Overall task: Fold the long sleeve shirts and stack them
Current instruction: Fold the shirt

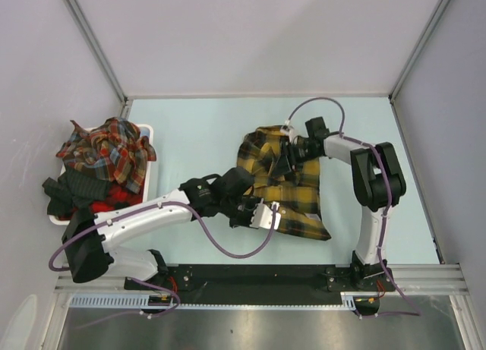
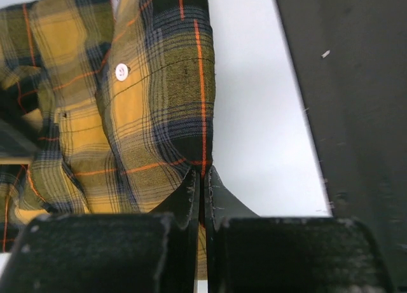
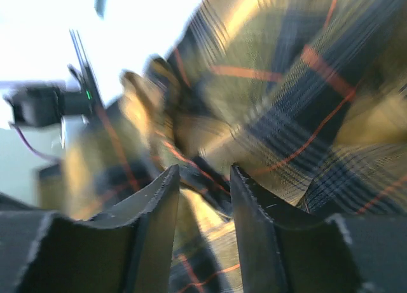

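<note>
The left tool [image 2: 202, 178] is clenched, its two dark fingers pressed flat together on the edge of the mustard-yellow shirt [image 1: 292, 190]. In the left wrist view the plaid cloth runs down into the seam between the fingertips. A white button [image 2: 121, 71] shows on the placket in the upper left of that frame. From above, this tool sits at the shirt's lower left edge, and the left arm [image 1: 137, 217] reaches in from the lower left of the frame.

The right tool [image 3: 203, 175] has its fingers [image 3: 159, 197] standing apart, with yellow-and-black plaid filling the gap behind them. That view is blurred, so I cannot tell whether cloth is pinched or only lies close by. In the top view this tool rests over the upper part of the shirt, near the collar, and the right arm [image 1: 376, 175] bends in from the right.

The shirt lies rumpled on the pale surface [image 1: 197, 137], right of centre in the top view. Well apart, at the left edge, a white basket [image 1: 149, 127] holds a heap of red-toned plaid shirts [image 1: 106, 152], with a dark garment [image 1: 64, 194] spilling over its lower side.
</note>
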`<state>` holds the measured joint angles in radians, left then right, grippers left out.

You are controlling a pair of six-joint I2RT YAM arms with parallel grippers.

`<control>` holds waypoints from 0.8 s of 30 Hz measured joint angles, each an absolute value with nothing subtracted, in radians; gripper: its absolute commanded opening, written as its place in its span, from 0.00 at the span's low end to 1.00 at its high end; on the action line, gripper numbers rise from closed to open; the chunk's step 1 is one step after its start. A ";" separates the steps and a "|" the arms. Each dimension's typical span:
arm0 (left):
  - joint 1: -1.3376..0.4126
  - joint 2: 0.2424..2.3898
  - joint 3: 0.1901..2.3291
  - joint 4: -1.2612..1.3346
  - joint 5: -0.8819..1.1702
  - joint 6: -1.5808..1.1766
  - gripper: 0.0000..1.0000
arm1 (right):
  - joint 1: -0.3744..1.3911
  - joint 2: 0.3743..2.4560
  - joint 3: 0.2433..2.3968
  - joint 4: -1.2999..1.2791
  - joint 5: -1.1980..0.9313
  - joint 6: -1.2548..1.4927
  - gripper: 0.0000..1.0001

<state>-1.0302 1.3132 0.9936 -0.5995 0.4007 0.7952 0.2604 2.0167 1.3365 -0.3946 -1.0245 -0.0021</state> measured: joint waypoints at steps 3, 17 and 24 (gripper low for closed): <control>-1.030 1.312 1.058 -0.668 0.453 0.733 0.00 | 0.312 2.009 1.236 -0.413 -1.015 -0.049 0.39; -0.844 1.438 1.277 -0.795 0.606 0.615 0.00 | 0.412 1.940 1.118 -0.661 -1.030 -0.330 0.42; -0.691 1.686 1.439 -0.792 0.666 0.606 0.00 | 0.333 1.979 1.416 -0.890 -1.063 -0.446 0.58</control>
